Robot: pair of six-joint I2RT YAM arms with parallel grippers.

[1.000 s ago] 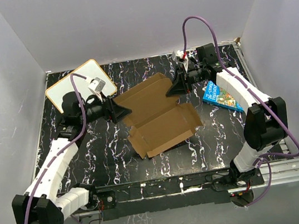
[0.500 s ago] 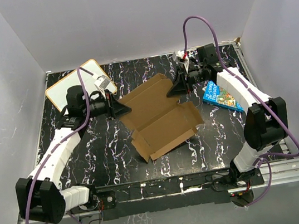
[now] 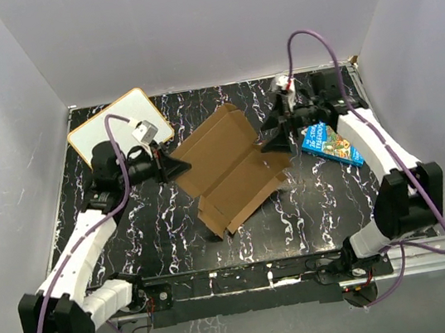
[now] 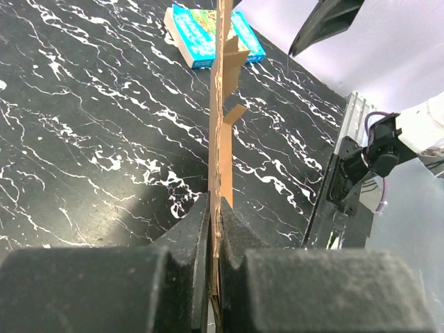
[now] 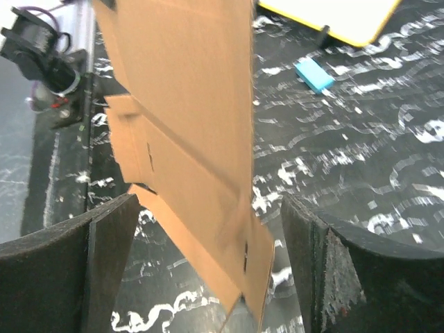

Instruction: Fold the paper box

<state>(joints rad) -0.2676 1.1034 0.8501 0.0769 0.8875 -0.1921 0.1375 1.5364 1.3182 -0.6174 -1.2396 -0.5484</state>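
At the far left corner of the black marbled table [image 3: 156,227] lies a white board with an orange rim [image 3: 118,123], flat and well apart from the cardboard. Just to its right, the left gripper [image 3: 182,165] reaches toward the middle of the table. It is clenched on the left corner of the paper box [image 3: 227,170]. In the left wrist view its 2 fingers [image 4: 187,236] press together on the brown sheet [image 4: 220,139], which shows edge-on and runs straight away from the camera.

The paper box is an unfolded brown blank with flaps and small slots. It sits in the middle of the table between the 2 arms, raised and tilted, with its shadow on the marble below. Its near corner points down toward the table. Whether that corner touches the surface cannot be told.

At the right edge of the blank is the right gripper [image 3: 276,143], its claw spread wide. In the right wrist view the cardboard [image 5: 187,104] passes between the 2 parted fingers [image 5: 333,270], and the right finger stands clear of it. A small blue block [image 5: 313,75] lies on the table beyond.

Just right of that gripper, a blue colourfully printed box [image 3: 332,143] lies flat, apart from the cardboard.
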